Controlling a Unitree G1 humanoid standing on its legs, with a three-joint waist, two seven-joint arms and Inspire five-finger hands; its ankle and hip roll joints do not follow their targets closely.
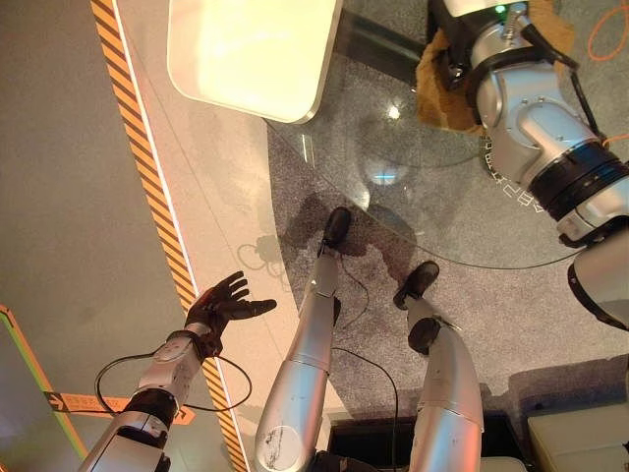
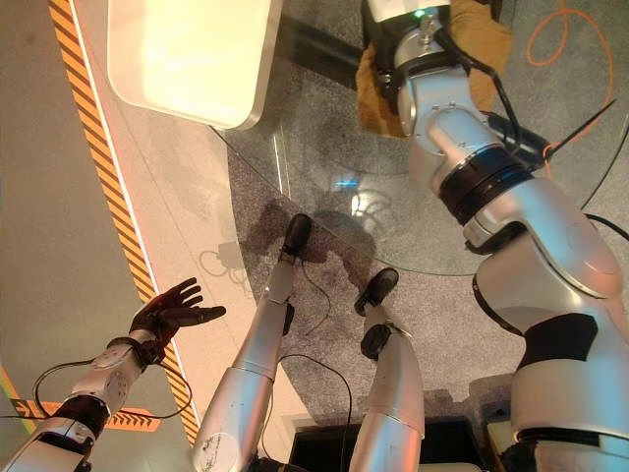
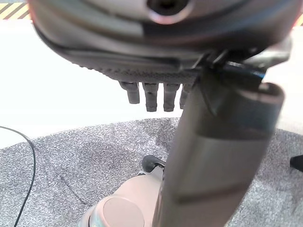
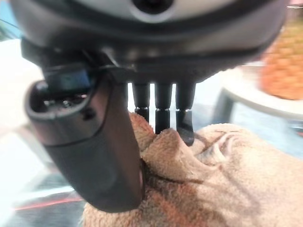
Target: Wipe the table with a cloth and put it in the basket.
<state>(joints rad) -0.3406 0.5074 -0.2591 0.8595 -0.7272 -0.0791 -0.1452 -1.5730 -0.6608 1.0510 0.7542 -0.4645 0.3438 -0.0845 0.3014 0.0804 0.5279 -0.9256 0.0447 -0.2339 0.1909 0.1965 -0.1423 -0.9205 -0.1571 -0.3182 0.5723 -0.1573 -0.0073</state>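
Note:
A tan cloth (image 1: 437,98) lies bunched on the round glass table (image 1: 472,258) at its far right side. My right hand (image 4: 142,38) rests on the cloth (image 4: 213,179) with its fingers (image 4: 163,109) straight and their tips pressed into a raised fold, the thumb beside them. In the eye views the forearm hides most of this hand (image 2: 381,61). My left hand (image 1: 221,307) hangs low at the left over the floor, open with spread fingers and nothing in it.
A pale rounded-corner tabletop (image 1: 251,49) stands beyond the glass table at the left. Orange-and-black striped tape (image 1: 147,167) runs along the floor. An orange textured thing (image 4: 284,71) sits on a pale surface past the cloth. An orange cable (image 2: 550,34) lies at the far right.

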